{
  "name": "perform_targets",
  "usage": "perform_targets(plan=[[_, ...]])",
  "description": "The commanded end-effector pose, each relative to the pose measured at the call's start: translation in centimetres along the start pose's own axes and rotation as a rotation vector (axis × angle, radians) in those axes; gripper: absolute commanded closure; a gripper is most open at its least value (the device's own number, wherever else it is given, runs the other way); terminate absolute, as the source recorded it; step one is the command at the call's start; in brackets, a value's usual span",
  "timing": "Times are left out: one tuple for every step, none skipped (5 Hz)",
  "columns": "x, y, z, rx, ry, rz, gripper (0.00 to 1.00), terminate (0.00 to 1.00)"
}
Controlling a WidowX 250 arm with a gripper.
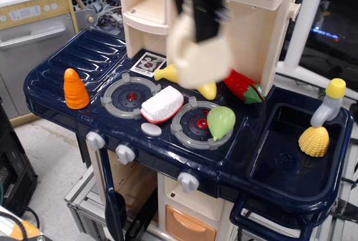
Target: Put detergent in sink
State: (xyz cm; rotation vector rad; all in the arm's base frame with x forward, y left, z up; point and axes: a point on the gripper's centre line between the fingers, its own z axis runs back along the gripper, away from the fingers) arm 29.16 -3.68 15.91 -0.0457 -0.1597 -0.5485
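Cream-white detergent jug (198,56) hangs blurred above the banana (206,88). My jaws (200,7) clamp its top. Navy sink (263,171) lies well apart.

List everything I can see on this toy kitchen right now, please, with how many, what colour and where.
Detergent jug: one, cream-white, held in the air above the banana, blurred.
Orange cone: one, far left of the counter.
Banana: one, yellow, mostly hidden behind the jug.
Red pepper: one, by the cream back wall.
White-and-red slice: one, between the burners.
Green pear: one, on the right burner.
Stove burners: two, grey, mid-counter.
Sink: one, dark navy, right end.
Corn piece: one, yellow, in the sink.
Faucet: one, grey with yellow top.
Gripper: one, black, blurred, carrying the jug.
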Motion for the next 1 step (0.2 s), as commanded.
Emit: perform_targets(plan=[[7.14,-4.53,1.05,0.027,-0.076,0.192,1.00,1.00]])
